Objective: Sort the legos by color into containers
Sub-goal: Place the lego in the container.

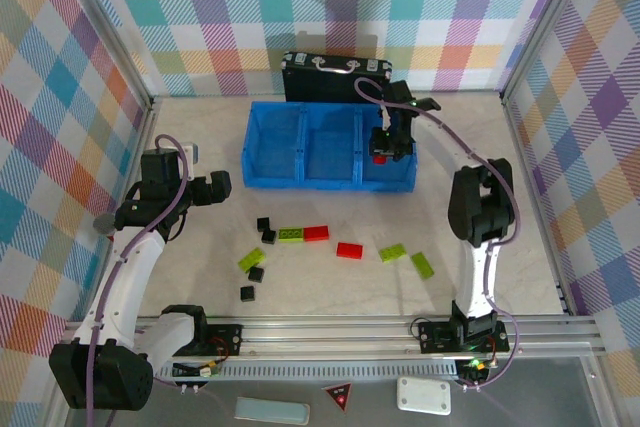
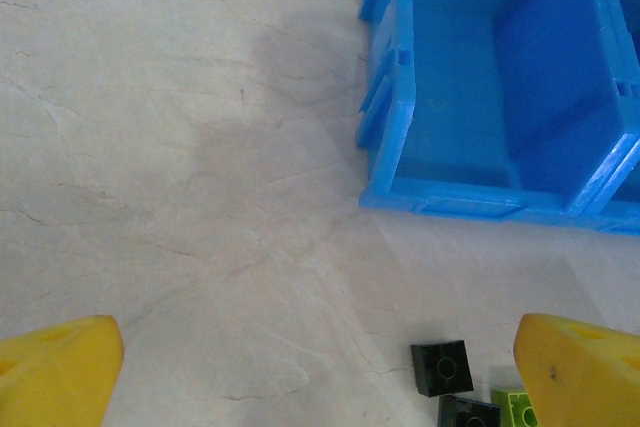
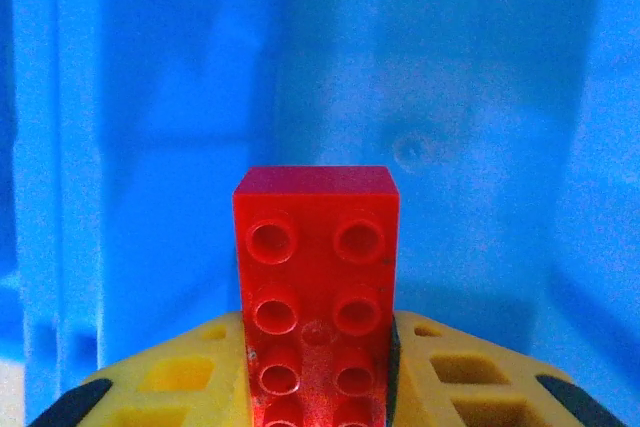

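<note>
The right gripper (image 3: 316, 352) pinches a red brick (image 3: 316, 257) by its two long sides, yellow pads (image 3: 190, 377) pressed against it and its studded face turned to the wrist camera. From above, the same gripper (image 1: 386, 142) hangs over the right-hand compartment (image 1: 385, 172) of the blue tray (image 1: 270, 179). Whether the brick is already below the rim cannot be told.

The brick looks light, hard and smooth. It should neither bend nor break but could slip from a loose pinch, so the flat long sides are judged the surest hold.

The left gripper (image 1: 218, 185) hovers over the table (image 1: 330, 292) left of the tray. Its yellow fingertips (image 2: 60, 372) are spread wide with nothing between them, and the tray's left compartment (image 2: 450, 97) lies ahead.

The loose bricks lie on the table in front of the tray, apart from it: four black squares (image 1: 262, 223), four lime pieces (image 1: 423, 264) and two red pieces (image 1: 349, 250). One lime brick (image 1: 292, 235) lies end to end with a red one (image 1: 316, 233), touching. Two black squares sit just beside each other, which may crowd the fingers.

The tray's low walls and dividers, and the black case (image 1: 335, 77) just behind it, are what an arm must clear.
</note>
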